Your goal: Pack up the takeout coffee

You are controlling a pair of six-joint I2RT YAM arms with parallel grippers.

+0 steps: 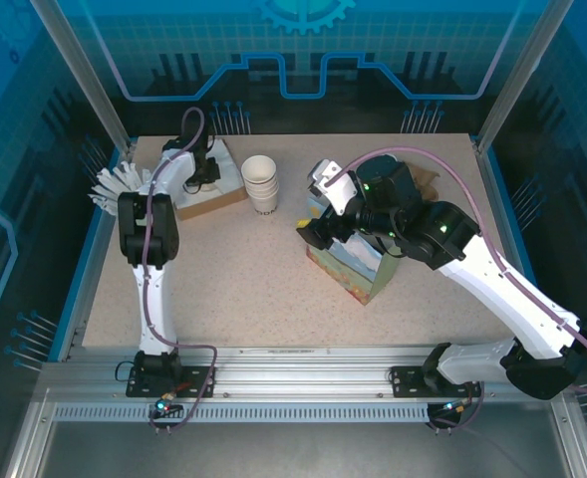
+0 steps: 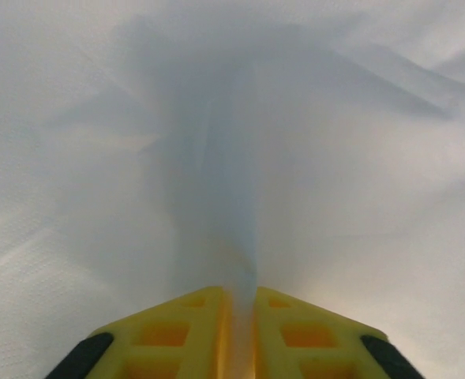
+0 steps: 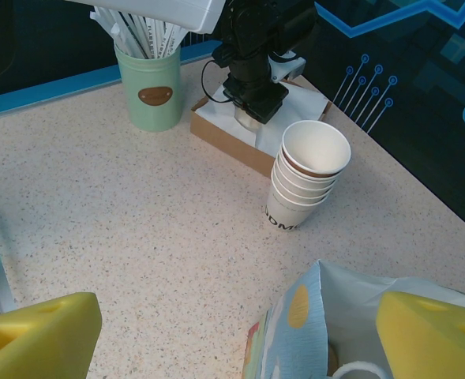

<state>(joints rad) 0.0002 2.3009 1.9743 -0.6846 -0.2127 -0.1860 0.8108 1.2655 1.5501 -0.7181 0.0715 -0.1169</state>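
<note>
The takeout coffee cannot be identified with certainty. A pale round rim (image 3: 360, 369) beside a brownish patch is glimpsed low inside the open bag (image 3: 295, 335), cut off by the frame edge.

The bag is printed in blue with orange and yellow spots and has a white lining. It is seen standing right of the table's centre. The right gripper (image 3: 236, 335) is held above it, its yellow fingers (image 3: 433, 335) spread wide with nothing between them.

Beyond the bag, a stack of lidless white paper cups (image 3: 307, 178) is set upright, and the topmost is seen to be white inside. Just behind it lies a shallow cardboard box (image 3: 228, 134) lined with white napkins. The left gripper (image 2: 238, 298) is lowered into it, its fingers drawn close on a raised fold of soft white napkin (image 2: 232, 174). A mint-green cup (image 3: 155, 95) filled with white sticks is placed beside the box.

The table (image 1: 253, 289) is surfaced in speckled beige. It is edged in blue, framed by aluminium rails and backed by dark blue patterned panels.
</note>
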